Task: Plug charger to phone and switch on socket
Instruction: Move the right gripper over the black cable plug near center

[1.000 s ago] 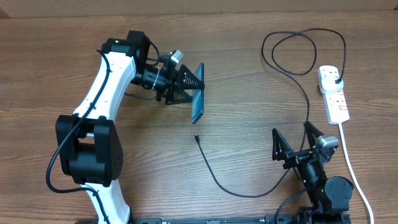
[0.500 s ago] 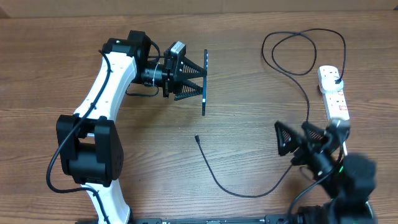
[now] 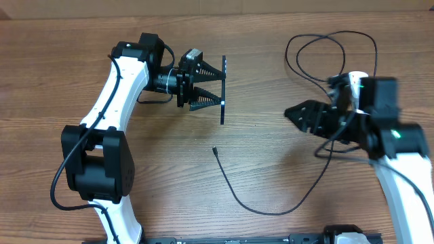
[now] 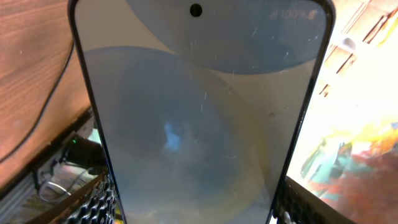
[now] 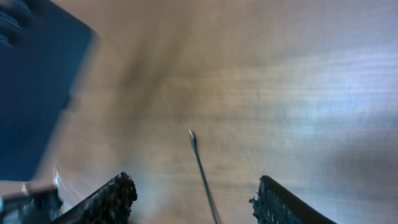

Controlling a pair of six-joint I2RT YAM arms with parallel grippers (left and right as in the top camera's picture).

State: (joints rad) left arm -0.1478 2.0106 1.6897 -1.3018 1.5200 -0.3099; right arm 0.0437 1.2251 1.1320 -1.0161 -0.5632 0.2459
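Wooden counter (image 3: 61,41) seen from overhead: the left gripper (image 3: 221,87) is clamped on the phone (image 3: 223,115), holding it on edge at upper centre, and the screen (image 4: 199,124) fills the left wrist view. The right gripper (image 3: 293,112) hangs right of centre, blurred, with jaws apart and nothing in them. The charger cable (image 3: 234,195) lies loose on the counter with its connector tip (image 3: 213,150) free below the phone and apart from it, and the white power strip (image 3: 354,78) at far right is mostly hidden under the right arm.
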